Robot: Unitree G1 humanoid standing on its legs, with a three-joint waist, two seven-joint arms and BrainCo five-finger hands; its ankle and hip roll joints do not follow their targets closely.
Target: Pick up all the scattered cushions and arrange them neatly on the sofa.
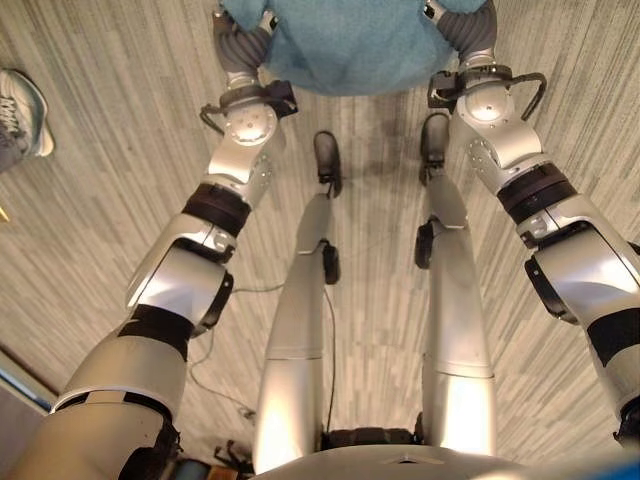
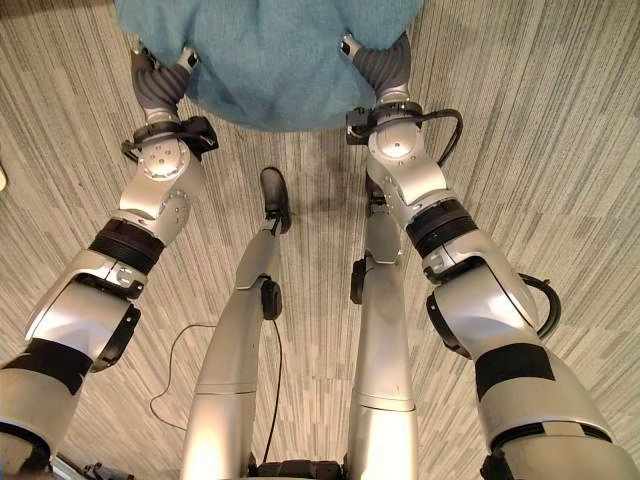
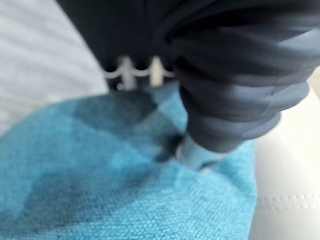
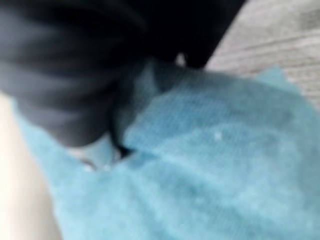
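A teal cushion [image 1: 340, 45] hangs in front of me above the floor, held between my two hands. My left hand [image 1: 240, 45] grips its left edge and my right hand [image 1: 470, 35] its right edge. In the left wrist view the thumb [image 3: 197, 150] digs into the teal cloth [image 3: 125, 190] while the fingers run behind the cushion's edge. The right wrist view shows the same: the dark cover of the right hand [image 4: 60, 75] sits against the cushion [image 4: 225, 165], with the thumb pressed into the fabric. The cushion's far part lies beyond the top of the eye views.
Grey striped flooring [image 1: 110, 200] lies all around. A person's shoe [image 1: 22, 110] stands at the far left. A pale stitched surface [image 3: 285, 200] shows beside the cushion in the left wrist view.
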